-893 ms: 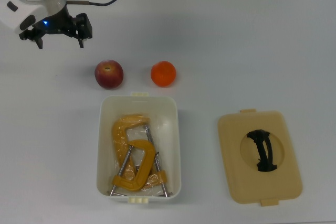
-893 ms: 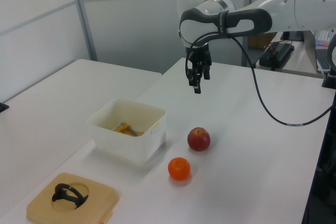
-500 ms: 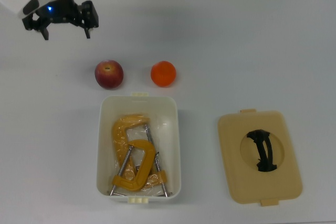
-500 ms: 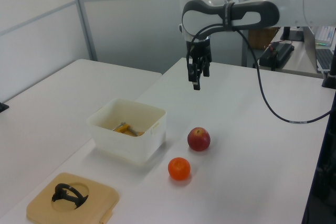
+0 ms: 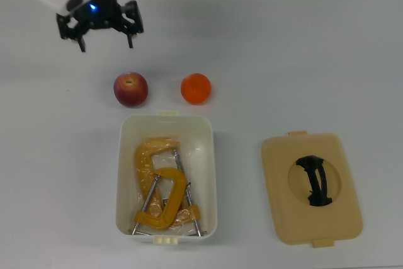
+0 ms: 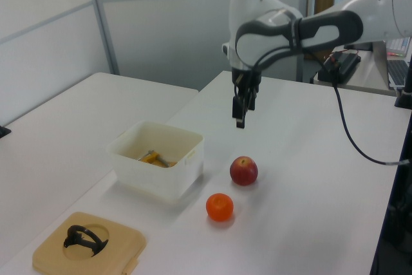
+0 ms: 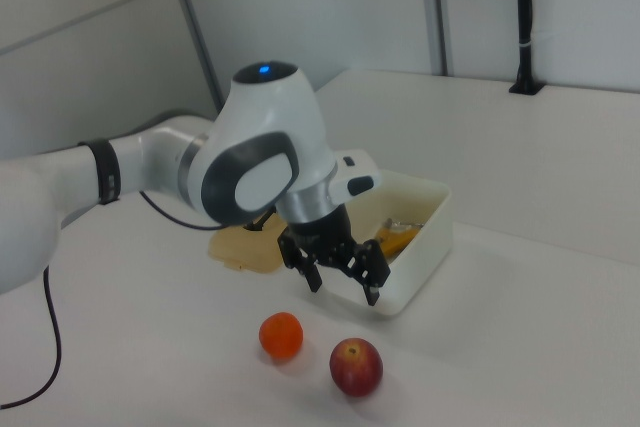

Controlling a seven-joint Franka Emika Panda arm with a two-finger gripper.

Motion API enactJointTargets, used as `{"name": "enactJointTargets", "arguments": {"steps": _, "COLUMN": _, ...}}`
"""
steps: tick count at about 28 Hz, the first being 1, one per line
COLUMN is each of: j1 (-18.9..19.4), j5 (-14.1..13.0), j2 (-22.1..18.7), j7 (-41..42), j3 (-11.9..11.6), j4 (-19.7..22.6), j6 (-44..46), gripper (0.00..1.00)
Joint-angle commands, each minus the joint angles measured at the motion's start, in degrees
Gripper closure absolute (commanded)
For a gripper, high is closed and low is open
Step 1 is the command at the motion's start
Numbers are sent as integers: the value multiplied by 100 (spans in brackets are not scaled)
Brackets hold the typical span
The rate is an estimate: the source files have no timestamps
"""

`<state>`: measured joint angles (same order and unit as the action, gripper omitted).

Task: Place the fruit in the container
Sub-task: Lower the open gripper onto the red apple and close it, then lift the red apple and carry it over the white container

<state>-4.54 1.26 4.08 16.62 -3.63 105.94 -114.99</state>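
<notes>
A dark red apple (image 5: pixel 131 89) and a bright orange fruit (image 5: pixel 196 88) rest on the white table just beyond the short end of the white tub (image 5: pixel 122 174). In the left view the apple (image 6: pixel 244 170) and orange fruit (image 6: pixel 219 207) lie to the right of the tub (image 6: pixel 158 159). My gripper (image 5: pixel 106 43) hangs open above the table, behind the apple and slightly to the top view's left, with nothing between its fingers. The right view shows the gripper (image 7: pixel 342 287) above the apple (image 7: pixel 356 366) and orange fruit (image 7: pixel 281 335).
Two yellow C-clamps (image 5: pixel 162 187) lie inside the tub. A flat tan lid (image 5: pixel 312 187) with a black handle sits on the table to the top view's right of the tub. My arm's cable runs off the table's far edge.
The gripper has moved toward the top view's right, from the far left corner to a spot just behind the apple. Its fingers stay open. The fruits and tub have not moved.
</notes>
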Motion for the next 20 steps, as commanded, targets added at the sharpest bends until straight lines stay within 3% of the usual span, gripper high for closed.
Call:
{"name": "enactJointTargets", "arguments": {"steps": 1, "j1": 181, "j5": -56, "j2": -110, "j7": 52, "j3": -32, "j4": 717, "j6": -875, "gripper": 0}}
{"name": "enactJointTargets", "arguments": {"steps": 16, "j1": 296, "j5": 182, "j2": 866, "j7": 43, "j3": 108, "j4": 779, "j6": -1500, "gripper": 0}}
{"name": "enactJointTargets", "arguments": {"steps": 20, "j1": 296, "j5": 471, "j2": 1042, "j7": 34, "j3": 126, "j4": 692, "j6": -1509, "gripper": 0}}
